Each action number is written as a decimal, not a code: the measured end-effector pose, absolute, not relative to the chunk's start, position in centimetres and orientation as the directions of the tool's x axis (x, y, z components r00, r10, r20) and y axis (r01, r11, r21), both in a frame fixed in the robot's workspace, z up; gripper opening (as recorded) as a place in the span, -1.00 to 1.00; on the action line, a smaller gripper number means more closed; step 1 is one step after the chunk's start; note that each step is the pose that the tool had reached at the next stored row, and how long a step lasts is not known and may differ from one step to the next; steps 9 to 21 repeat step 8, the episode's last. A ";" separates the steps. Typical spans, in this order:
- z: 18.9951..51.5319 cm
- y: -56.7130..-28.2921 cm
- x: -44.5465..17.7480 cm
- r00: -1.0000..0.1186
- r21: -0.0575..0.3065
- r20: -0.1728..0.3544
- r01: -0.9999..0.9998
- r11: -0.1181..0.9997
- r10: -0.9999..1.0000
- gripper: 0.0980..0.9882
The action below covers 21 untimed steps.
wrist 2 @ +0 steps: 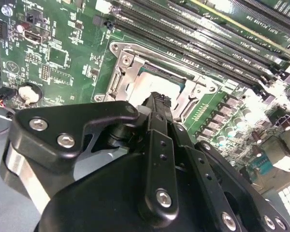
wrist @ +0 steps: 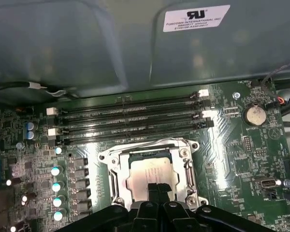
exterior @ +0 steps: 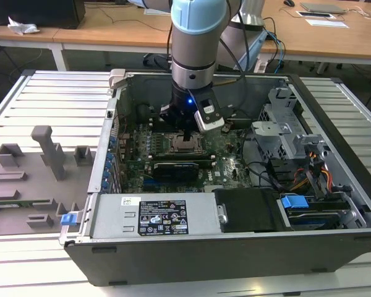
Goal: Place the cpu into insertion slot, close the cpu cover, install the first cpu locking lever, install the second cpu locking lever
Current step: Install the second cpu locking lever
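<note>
In both wrist views the gripper [wrist: 158, 189] is nearest the camera, its two black fingertips pressed together with no gap between them, and their tips rest on or just above the cpu [wrist: 150, 175]. Nothing is pinched between the fingers. The cpu, a pale silver square, lies flat in the insertion slot [wrist: 152, 172], so placing looks done. Around the cpu sits the cpu cover [wrist: 187, 166], a silver metal frame; it appears to lie down over the chip's edges, though whether it is fully seated cannot be told. The locking levers are thin wires at the frame's sides and are hard to make out. Judging from this, the step in hand is pressing or holding the cover down, and doing it well means keeping the closed tips centred on the chip's metal top, pushing straight down and gently, and staying off the fine pins and the frame's edges. Just beyond the slot run the long black memory slots [wrist: 130, 118]. In the exterior view the gripper [exterior: 189, 137] reaches down into the open computer case [exterior: 235, 247], over the slot near the board's middle.
</note>
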<state>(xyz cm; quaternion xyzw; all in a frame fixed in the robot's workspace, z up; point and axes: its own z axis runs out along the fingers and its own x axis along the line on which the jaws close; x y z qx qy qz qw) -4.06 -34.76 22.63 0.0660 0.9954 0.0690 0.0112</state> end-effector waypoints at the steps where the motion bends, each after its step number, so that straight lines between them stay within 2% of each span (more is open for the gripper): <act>1: 22.6 -34.8 -4.1 -0.991 0.139 -0.013 0.130 0.982 0.133 -0.98; 21: 22.6 -34.8 -4.1 -0.991 0.136 -0.014 0.130 0.982 0.133 -0.98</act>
